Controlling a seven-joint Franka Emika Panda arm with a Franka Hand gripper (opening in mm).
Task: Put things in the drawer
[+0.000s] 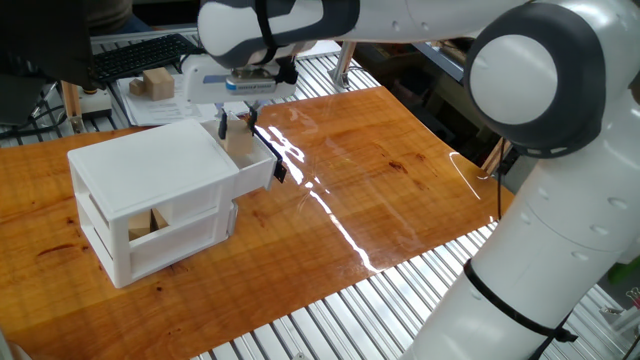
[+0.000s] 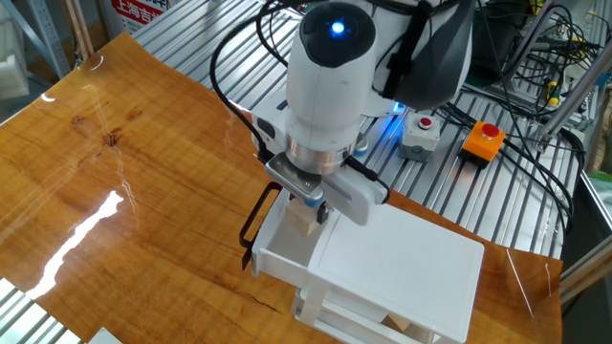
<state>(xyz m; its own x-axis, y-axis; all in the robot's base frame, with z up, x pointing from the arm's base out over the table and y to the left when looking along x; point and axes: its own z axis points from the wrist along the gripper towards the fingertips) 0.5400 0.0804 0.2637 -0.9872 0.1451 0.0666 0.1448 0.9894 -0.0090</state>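
The small pale beige block (image 1: 240,146) is inside the upper drawer (image 1: 258,168), which is pulled out of the white cabinet (image 1: 150,170) with its black handle (image 1: 276,162) in front. My gripper (image 1: 237,121) holds the block, fingers to either side of its top. From the other fixed view the block (image 2: 304,223) sits at the back of the drawer (image 2: 279,250), behind the handle (image 2: 254,222), partly hidden by my gripper (image 2: 312,204).
A larger tan block (image 1: 150,225) lies in the cabinet's lower tier. Behind the table there are another wooden block (image 1: 157,84) on papers and a keyboard (image 1: 140,55). A red button box (image 2: 483,139) and a grey switch box (image 2: 421,134) sit on the metal frame.
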